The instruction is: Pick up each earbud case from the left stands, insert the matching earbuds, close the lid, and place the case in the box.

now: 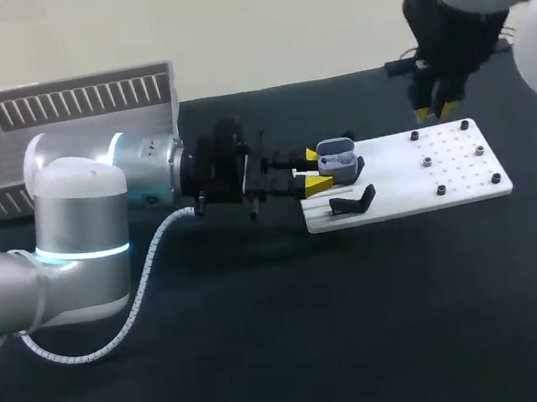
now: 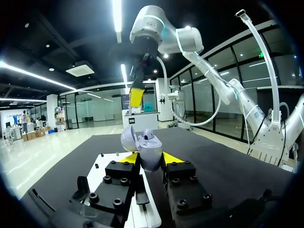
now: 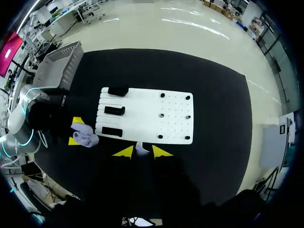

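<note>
My left gripper is shut on a lavender earbud case with its lid open, held just over the left end of the white board. In the left wrist view the case sits between the yellow tips, lid swung back. My right gripper hangs above the board's far right edge. Seen from the right wrist, that gripper is shut on a small white earbud. Black stands line the board's left end, beside the case.
A grey slatted basket stands at the table's back left. Several small dark pegs dot the board's right half. Black tabletop stretches in front of the board.
</note>
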### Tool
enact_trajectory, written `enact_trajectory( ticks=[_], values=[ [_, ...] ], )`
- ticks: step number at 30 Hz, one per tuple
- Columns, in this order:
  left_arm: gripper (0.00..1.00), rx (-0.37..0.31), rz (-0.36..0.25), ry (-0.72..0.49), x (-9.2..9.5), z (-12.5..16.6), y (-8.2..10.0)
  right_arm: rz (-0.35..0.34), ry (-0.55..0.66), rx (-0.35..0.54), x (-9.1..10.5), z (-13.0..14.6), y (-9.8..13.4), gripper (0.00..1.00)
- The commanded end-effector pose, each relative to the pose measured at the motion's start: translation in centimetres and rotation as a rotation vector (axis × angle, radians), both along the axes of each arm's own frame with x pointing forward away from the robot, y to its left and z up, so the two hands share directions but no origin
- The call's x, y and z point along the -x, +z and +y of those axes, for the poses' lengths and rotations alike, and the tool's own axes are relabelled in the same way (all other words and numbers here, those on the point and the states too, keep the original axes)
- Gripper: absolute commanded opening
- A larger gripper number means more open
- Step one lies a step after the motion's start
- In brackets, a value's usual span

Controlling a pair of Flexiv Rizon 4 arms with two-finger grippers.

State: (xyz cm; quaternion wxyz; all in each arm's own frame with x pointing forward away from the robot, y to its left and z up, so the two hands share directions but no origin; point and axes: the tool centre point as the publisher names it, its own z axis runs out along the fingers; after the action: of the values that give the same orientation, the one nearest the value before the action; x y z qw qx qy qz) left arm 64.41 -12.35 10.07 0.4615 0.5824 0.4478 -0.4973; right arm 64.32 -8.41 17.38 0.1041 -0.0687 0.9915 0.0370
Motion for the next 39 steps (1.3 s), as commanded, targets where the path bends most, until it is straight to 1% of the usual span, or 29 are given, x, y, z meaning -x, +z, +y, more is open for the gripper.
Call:
enact_trajectory(
  ticks=[1,5,7,23,26,33,39],
  values=[
    [0.00,0.003,-0.003,0.005,0.1,0.0,-0.1,0.069,0.071,0.003,0.7,1.3,2.0,0.00],
    [0.00,0.003,-0.003,0.005,0.1,0.0,-0.1,0.062,0.120,0.018,1.5,2.5,2.8,0.00],
    [0.00,0.003,-0.003,0.005,0.1,0.0,-0.1,0.062,0.125,0.019,1.6,2.8,2.9,0.00],
    [0.00,0.003,-0.003,0.005,0.1,0.0,-0.1,0.060,0.127,0.013,1.6,2.8,2.9,0.00],
    [0.00,0.003,-0.003,0.005,0.1,0.0,-0.1,0.043,0.166,0.041,1.9,3.7,3.8,0.00],
    [0.00,0.003,-0.003,0.005,0.1,0.0,-0.1,0.021,0.238,0.171,2.7,6.5,4.8,0.00],
    [0.00,0.003,-0.003,0.005,0.1,0.0,-0.1,0.009,0.275,0.189,3.4,8.3,5.2,0.00]
  ],
)
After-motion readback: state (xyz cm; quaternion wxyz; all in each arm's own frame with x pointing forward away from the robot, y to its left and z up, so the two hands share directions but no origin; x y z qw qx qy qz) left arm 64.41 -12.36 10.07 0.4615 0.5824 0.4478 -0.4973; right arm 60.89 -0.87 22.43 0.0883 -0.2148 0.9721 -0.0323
